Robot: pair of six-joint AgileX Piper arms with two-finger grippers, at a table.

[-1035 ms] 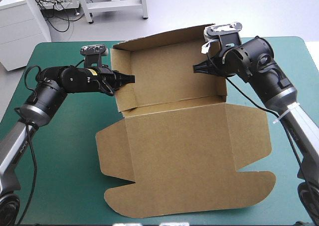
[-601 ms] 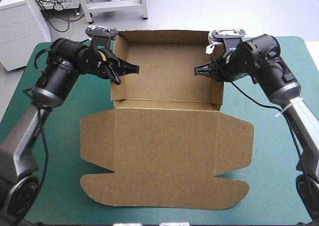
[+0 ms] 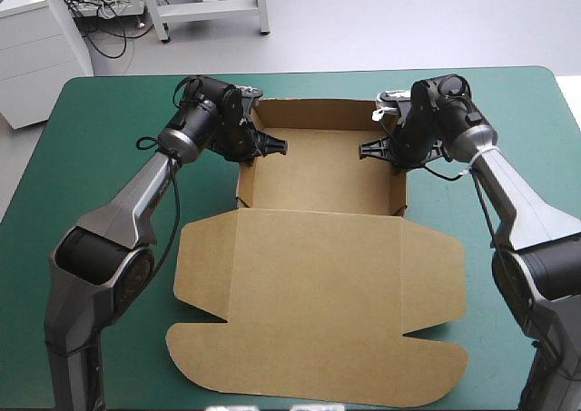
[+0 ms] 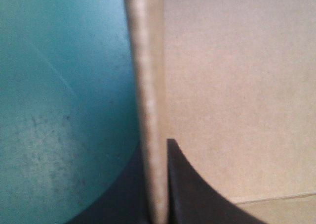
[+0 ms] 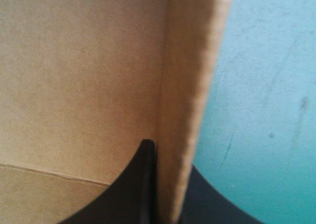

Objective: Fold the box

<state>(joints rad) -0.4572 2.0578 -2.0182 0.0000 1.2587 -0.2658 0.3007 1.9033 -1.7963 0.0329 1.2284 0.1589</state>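
Left gripper (image 3: 278, 145) we find with its black fins pinched tight on the left side wall (image 4: 148, 85) of the brown cardboard box (image 3: 318, 175), right gripper (image 3: 366, 148) likewise on its right side wall (image 5: 190, 85), the open tray sitting toward the far middle of the teal-green table cover (image 3: 100, 139), its broad lid (image 3: 318, 293) lying flat nearer us.

Teal-green table (image 3: 100, 130), pale floor (image 3: 381, 21)
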